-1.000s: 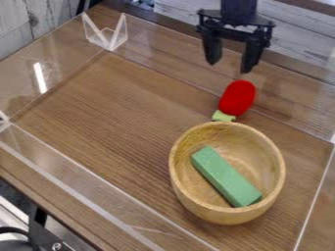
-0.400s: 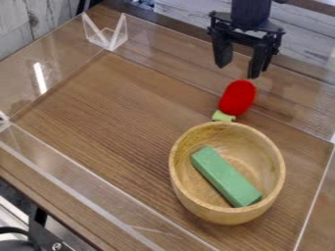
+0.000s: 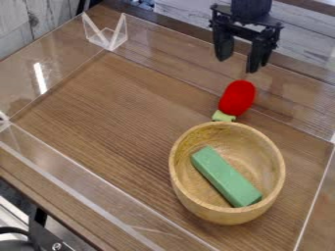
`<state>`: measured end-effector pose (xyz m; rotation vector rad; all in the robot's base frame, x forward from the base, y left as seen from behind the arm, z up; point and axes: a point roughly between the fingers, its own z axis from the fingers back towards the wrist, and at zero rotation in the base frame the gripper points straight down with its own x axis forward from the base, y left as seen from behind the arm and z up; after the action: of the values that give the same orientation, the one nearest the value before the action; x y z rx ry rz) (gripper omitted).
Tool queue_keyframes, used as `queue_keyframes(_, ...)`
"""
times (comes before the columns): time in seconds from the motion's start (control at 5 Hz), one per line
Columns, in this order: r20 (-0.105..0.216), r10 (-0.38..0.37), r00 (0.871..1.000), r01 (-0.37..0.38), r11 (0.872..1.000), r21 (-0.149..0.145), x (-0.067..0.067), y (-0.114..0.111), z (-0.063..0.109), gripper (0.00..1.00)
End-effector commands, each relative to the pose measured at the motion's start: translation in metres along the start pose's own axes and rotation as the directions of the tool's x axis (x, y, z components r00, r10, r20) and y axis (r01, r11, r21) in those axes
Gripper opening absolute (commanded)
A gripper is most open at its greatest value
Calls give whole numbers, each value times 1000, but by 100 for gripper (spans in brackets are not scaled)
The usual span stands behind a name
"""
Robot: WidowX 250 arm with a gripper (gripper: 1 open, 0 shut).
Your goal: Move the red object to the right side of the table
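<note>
On the table, in the upper right of the view: the red object, lying between the pincer and the round wooden bowl.
Red object, direction: its pale green stub end points toward the bottom of the view and slightly left, close to the bowl's rim.
Red object, long axis: tilted from lower left to upper right, nearer upright than level in the view.
Pincer: its dark jaws spread wide, just beyond the red object's rounded end, gripping nothing.
Bowl: holds a green rectangular block, slanting from upper left to lower right.
Far upper left: a clear, pale-edged angular piece stands on the table.
Cut off: the arm above the pincer, by the top edge; a dark object with cables, at the lower left corner.
Hard to make out: the clear walls along the table's far side; whether the stub touches the bowl.
</note>
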<state>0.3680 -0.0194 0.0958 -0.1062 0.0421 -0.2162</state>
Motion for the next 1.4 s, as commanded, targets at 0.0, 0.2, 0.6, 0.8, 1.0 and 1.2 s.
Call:
queue_keyframes(0.0, 25, -31, 999, 31, 1000, 6, -1, 10, 10, 100)
queue_keyframes(0.2, 44, 17, 999, -18, 1000, 10, -17, 33, 12, 100)
queue_keyframes(0.6, 123, 121, 985, -127, 991, 48, -58, 97, 46, 100)
queue_keyframes(0.8, 129, 136, 982, -145, 988, 58, -68, 107, 52, 100)
queue_keyframes(1.0, 129, 190, 973, -199, 978, 61, -73, 119, 47, 100)
queue_keyframes(1.2, 129, 233, 964, -243, 968, 69, -79, 135, 41, 100)
